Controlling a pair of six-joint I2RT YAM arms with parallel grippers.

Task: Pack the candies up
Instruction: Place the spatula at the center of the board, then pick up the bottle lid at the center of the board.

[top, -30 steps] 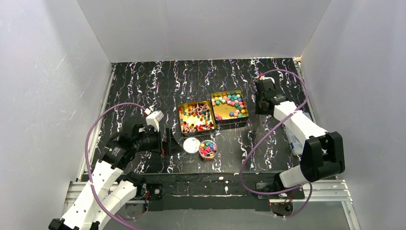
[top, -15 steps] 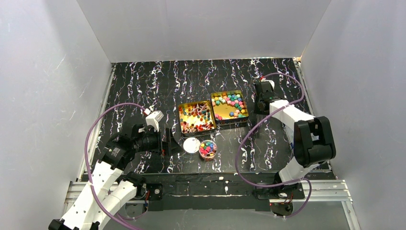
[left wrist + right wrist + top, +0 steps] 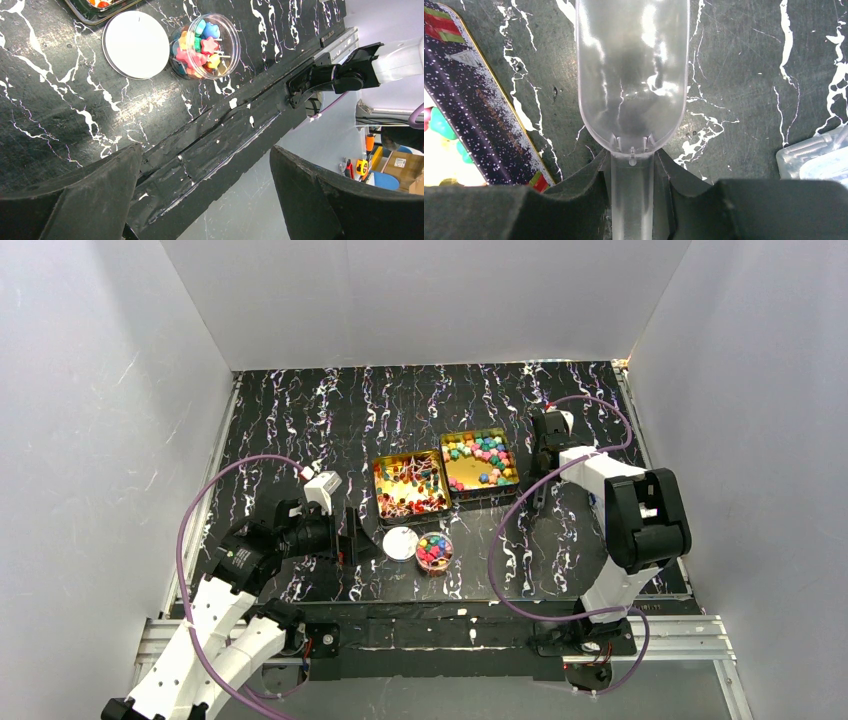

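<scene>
— Nearest us, the left gripper (image 3: 205, 155) hangs high over the table. Its fingers are spread wide with nothing between them.

— And just past it?

— The small clear jar (image 3: 205, 46). It's open and well filled with star-shaped candies (image 3: 196, 50): pink, green, yellow, blue. Its white lid (image 3: 136, 44) lies flat just beside it.

— Further back?

— Two gold tins side by side. The left tin (image 3: 376, 483) carries small round balls on thin white sticks. The right tin (image 3: 465, 473) carries more star-shaped candies, with some bare gold floor showing.

— Where's the other arm?

— Farthest out, just beside the right tin's outer wall. The right gripper (image 3: 632, 167) pinches the handle of a clear plastic scoop (image 3: 631, 75). The bowl is empty and hangs over bare table, not over the tin.

— So it's a step of setting the empty scoop down, I'd guess. How should it go?

— Keep the bowl clear of the tin's rim. Lower the scoop gently until it rests on the bare table. Then open the fingers slowly and draw them away without dragging the handle along.
</scene>
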